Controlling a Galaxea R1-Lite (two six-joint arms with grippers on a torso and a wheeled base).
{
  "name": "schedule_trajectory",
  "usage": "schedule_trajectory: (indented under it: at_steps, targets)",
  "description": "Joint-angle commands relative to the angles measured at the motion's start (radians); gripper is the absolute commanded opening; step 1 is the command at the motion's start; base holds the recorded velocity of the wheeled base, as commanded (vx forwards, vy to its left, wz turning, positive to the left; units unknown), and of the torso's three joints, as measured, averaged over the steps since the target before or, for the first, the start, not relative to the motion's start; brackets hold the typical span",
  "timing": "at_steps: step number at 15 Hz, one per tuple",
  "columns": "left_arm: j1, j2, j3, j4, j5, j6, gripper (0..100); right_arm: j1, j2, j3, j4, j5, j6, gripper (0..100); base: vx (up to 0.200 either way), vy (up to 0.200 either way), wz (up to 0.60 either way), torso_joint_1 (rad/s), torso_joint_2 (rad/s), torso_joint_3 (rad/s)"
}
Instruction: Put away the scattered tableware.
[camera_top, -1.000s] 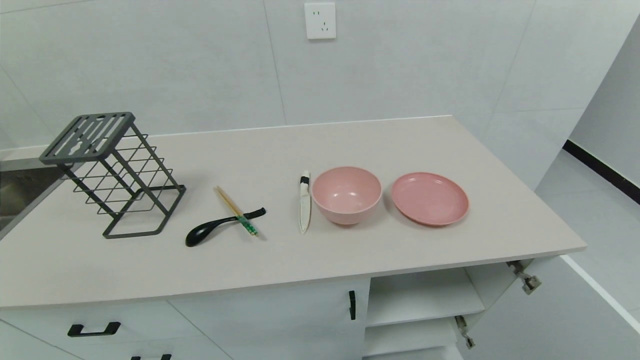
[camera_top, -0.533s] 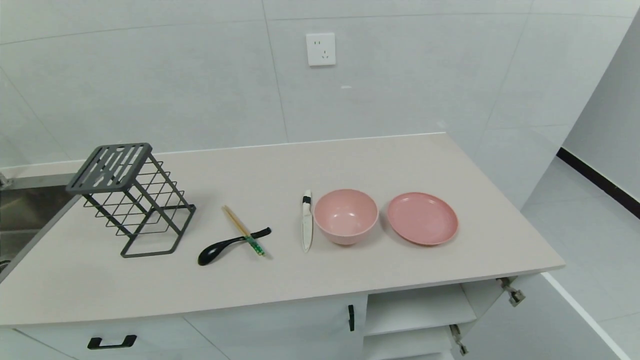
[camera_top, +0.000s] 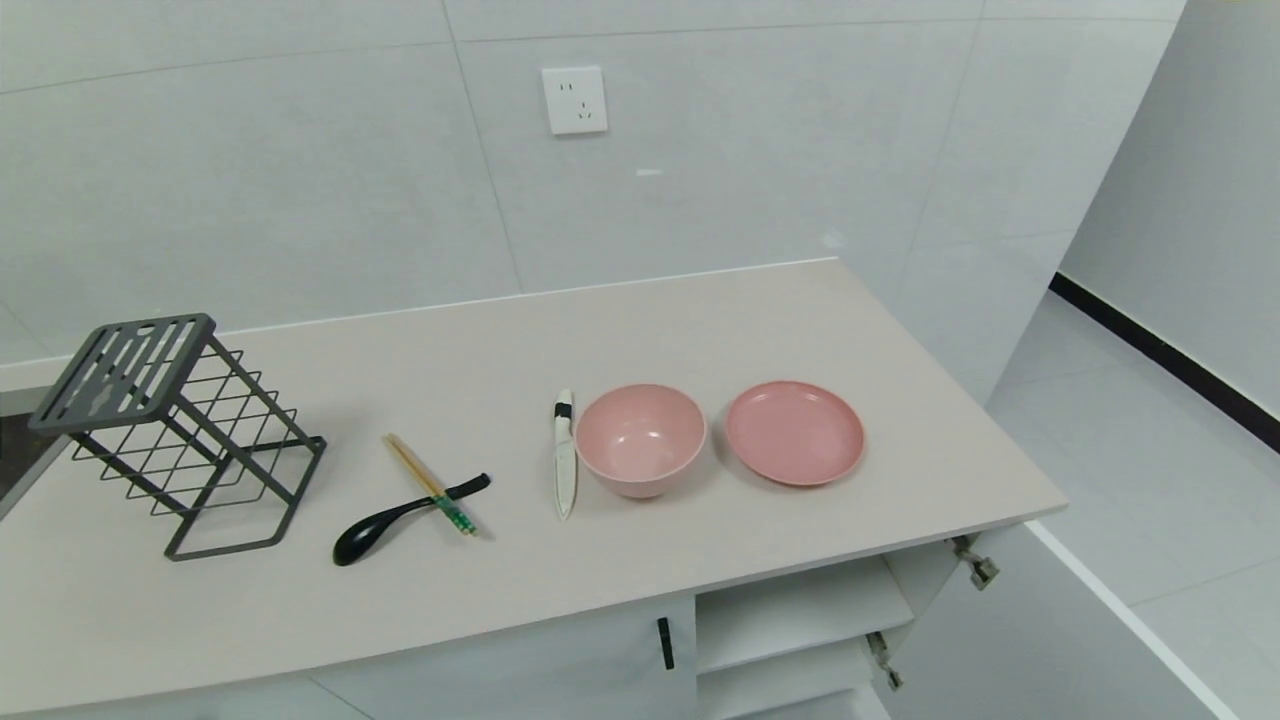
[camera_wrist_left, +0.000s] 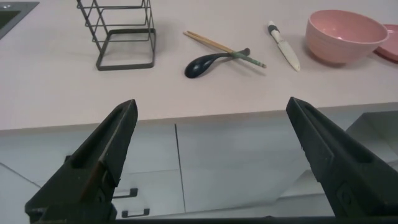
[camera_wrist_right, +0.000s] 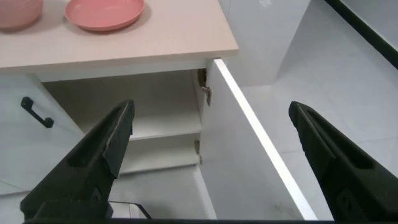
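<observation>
Bowl (camera_top: 640, 440): pink, upright, mid-counter (camera_top: 600, 330).
Plate (camera_top: 795, 432): pink, just right of bowl.
Knife (camera_top: 565, 455): just left of bowl, tip toward front edge.
Chopsticks (camera_top: 425, 482): farther left, crossed over spoon (camera_top: 400, 515) handle.
Rack (camera_top: 170, 430): wire, far left.
Cabinet door (camera_top: 1050, 640): open, below plate.
Left gripper (camera_wrist_left: 214, 155): jaws wide apart, empty, before counter front.
Right gripper (camera_wrist_right: 211, 162): jaws wide apart, empty, facing open cabinet.
</observation>
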Motion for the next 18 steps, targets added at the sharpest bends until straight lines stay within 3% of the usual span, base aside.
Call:
schedule_trajectory:
  at_steps: [1, 18]
  targets:
    - [0.000, 0.001, 0.000, 0.000, 0.000, 0.000, 100, 0.000, 0.000, 0.000, -0.001, 0.000, 0.000, 100, 0.200, 0.000, 0.00, 0.002, 0.00, 0.002]
    - [0.000, 0.001, 0.000, -0.002, 0.000, 0.003, 100, -0.001, 0.000, 0.000, -0.005, 0.003, -0.042, 100, 0.012, 0.000, 0.00, 0.000, 0.00, 0.000]
